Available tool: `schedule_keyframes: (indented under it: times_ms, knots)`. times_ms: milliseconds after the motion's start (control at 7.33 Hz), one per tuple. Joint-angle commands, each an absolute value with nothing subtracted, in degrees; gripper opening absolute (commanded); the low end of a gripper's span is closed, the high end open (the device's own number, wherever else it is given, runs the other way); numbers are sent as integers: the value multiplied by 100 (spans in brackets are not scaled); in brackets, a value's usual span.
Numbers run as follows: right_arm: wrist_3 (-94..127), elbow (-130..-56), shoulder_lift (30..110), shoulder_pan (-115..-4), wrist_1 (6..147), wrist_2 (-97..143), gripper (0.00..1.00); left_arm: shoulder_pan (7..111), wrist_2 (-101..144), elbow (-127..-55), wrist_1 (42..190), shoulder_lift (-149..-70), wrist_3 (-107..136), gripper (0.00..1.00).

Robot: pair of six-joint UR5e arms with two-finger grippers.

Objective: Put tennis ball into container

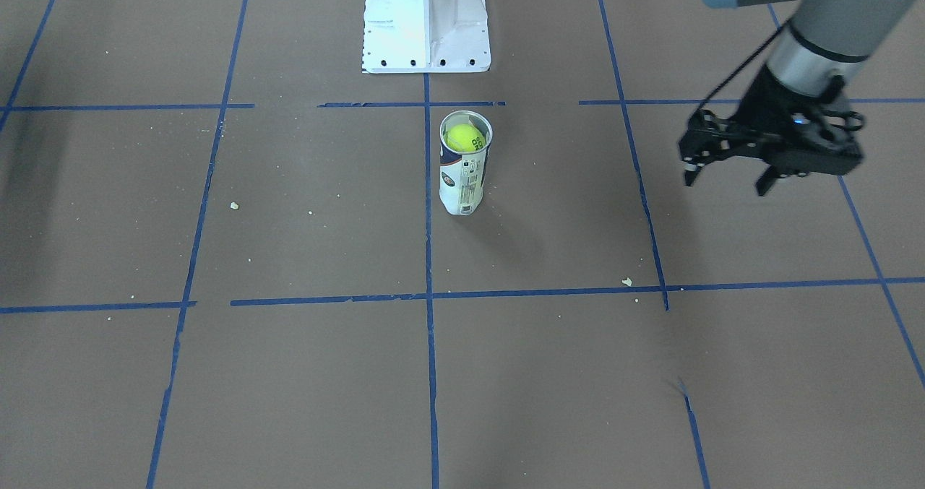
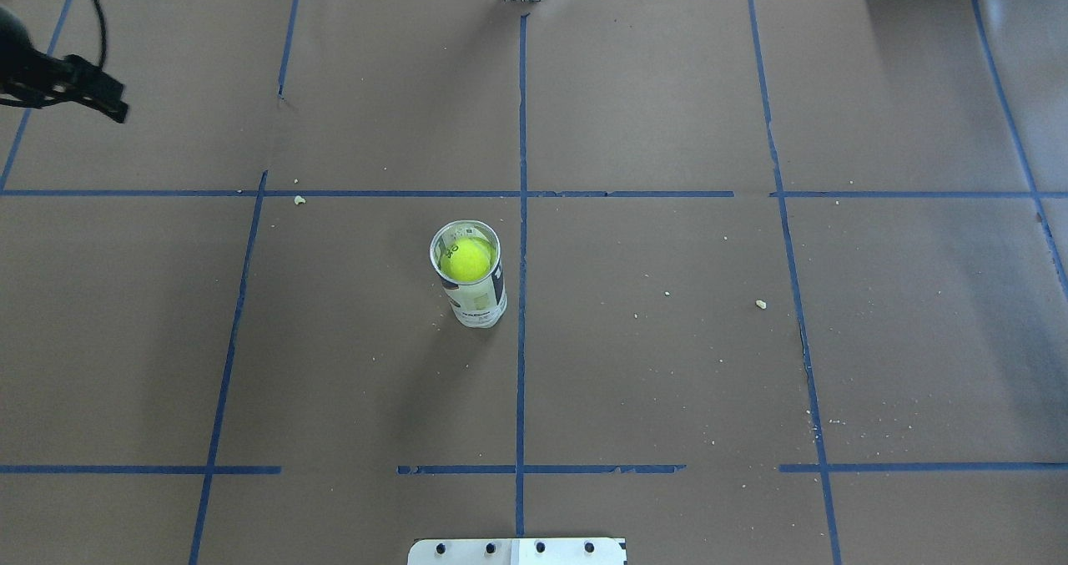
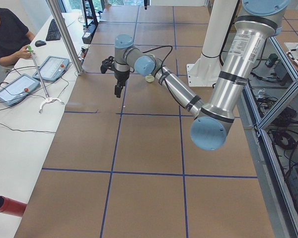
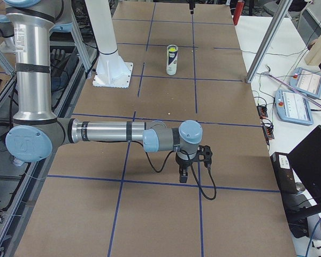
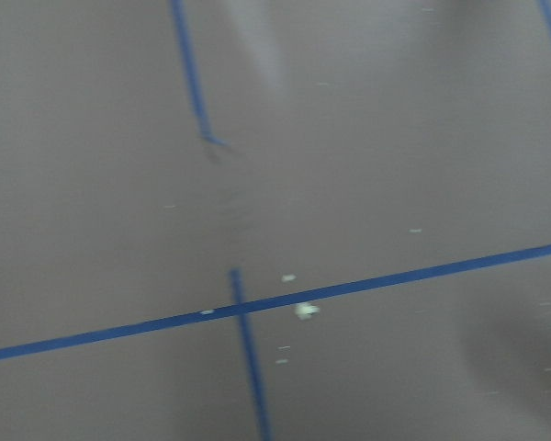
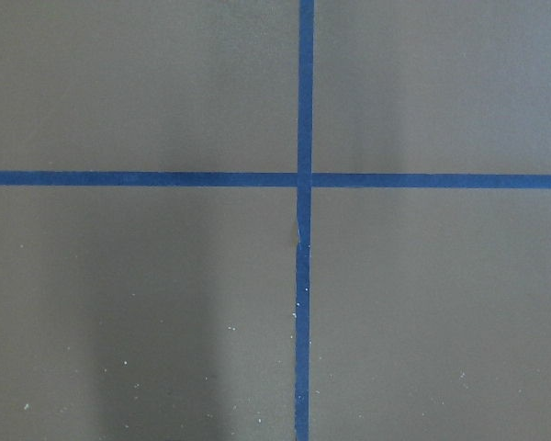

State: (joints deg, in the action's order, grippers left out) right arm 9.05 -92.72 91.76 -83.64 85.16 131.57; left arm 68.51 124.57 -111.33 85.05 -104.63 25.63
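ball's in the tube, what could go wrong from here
1. The tube stands tall, narrow and lidless; a bump could tip it and let the ball roll out.
2. The open left gripper hangs off to one side; a sweeping move across the table might hit the tube.

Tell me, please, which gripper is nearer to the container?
Left. The left gripper hangs over the table, left of the container; the right gripper is farther off, near the table's right end.

Even bright light, soft shadows, blurry left-wrist view.
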Motion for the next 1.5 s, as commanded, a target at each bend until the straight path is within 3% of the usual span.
schedule_keyframes:
  times_ms: [0,136,545,1364]
  knots:
    - [905,-9272,9176,-8367,8517,13157,100,7836,12969,-10664,8569,-9506,939,100]
    - [905,-9272,9176,-8367,8517,13157,100,8136,13190,-10478,8709,-9066,140,100]
    - [905,-9272,9176,-8367,8517,13157,100,8963,13359,-9547,8736,-9035,-114,100]
    - [905,-9272,9176,-8367,8517,13157,100,9070,13377,-9448,8974,-8815,-694,100]
